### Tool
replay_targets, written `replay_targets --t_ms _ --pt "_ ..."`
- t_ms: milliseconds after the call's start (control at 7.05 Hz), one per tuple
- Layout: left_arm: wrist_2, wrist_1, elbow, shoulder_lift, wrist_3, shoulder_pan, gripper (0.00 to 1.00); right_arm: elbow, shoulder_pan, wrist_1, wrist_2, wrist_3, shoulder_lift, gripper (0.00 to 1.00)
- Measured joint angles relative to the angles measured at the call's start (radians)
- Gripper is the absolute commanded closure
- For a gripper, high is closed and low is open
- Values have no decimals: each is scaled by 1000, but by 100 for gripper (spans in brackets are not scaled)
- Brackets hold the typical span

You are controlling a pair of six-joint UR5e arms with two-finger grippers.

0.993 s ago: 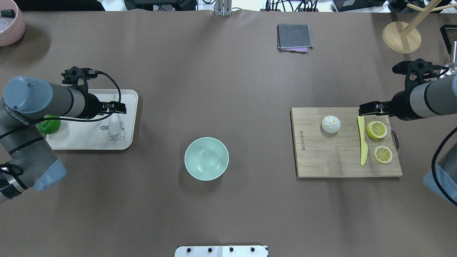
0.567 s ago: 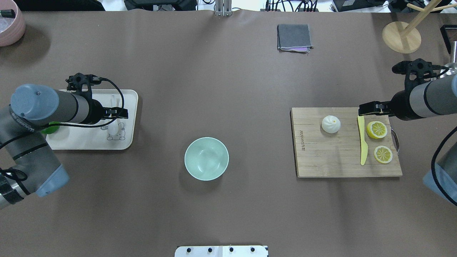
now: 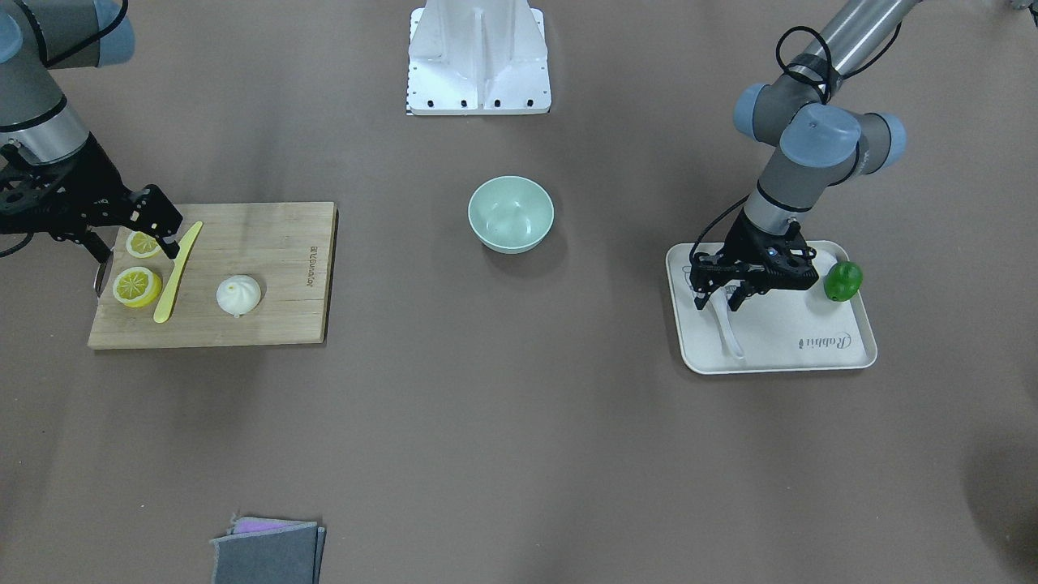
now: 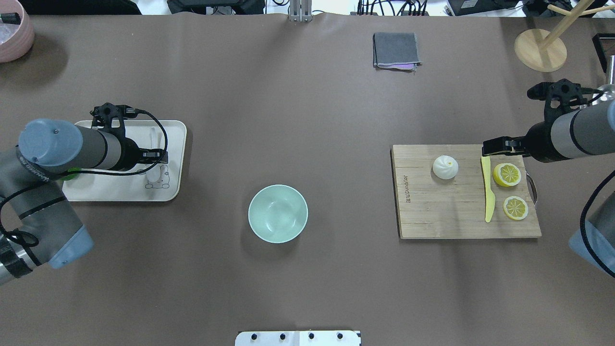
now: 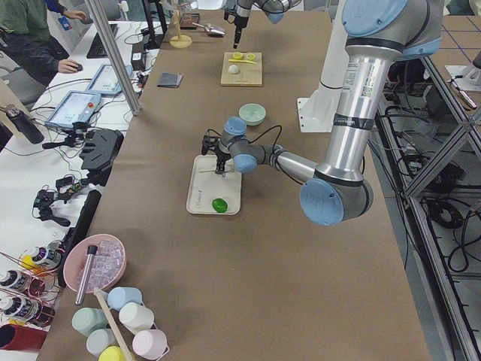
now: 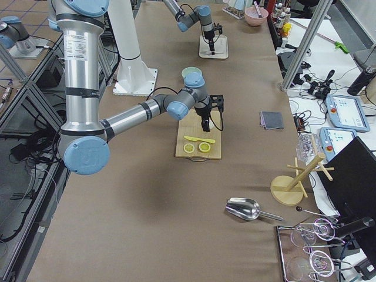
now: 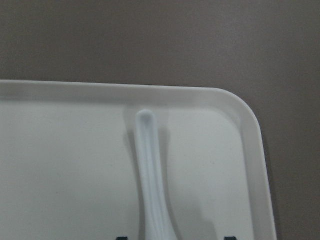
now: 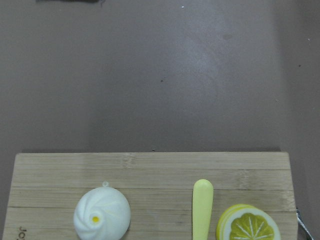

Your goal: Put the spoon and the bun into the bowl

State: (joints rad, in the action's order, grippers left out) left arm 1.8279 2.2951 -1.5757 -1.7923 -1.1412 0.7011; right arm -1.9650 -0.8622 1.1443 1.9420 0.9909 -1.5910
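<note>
The white spoon lies on a cream tray at the robot's left; it also shows in the overhead view and the left wrist view. My left gripper is open and low over the spoon, one finger on each side of it. The mint-green bowl stands empty at mid-table. The white bun sits on a wooden board and shows in the right wrist view. My right gripper is open and empty above the board's back edge, to the right of the bun.
A yellow knife and two lemon slices lie on the board to the right of the bun. A green fruit sits on the tray. A grey cloth, a wooden stand and a pink bowl are at the table's far side.
My left gripper has moved toward the robot along the spoon and dropped lower over it. The right arm, bun and bowl have not moved.
</note>
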Motion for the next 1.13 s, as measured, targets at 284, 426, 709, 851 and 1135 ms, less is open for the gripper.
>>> replay_targets --t_ms 284,426,709,851,1135 --pt "1 0 -4 2 0 0 100 -1 0 0 0 0 -1 1" --pt "0 0 -11 2 0 0 100 -1 0 0 0 0 -1 1" --pt "6 -5 -62 -2 -11 2 100 -2 2 0 0 1 -1 1" --pt "9 -11 -96 -17 -53 1 100 -2 3 0 0 1 -1 1" --pt "6 -14 -135 -102 -242 -20 100 -2 6 0 -1 2 -1 1"
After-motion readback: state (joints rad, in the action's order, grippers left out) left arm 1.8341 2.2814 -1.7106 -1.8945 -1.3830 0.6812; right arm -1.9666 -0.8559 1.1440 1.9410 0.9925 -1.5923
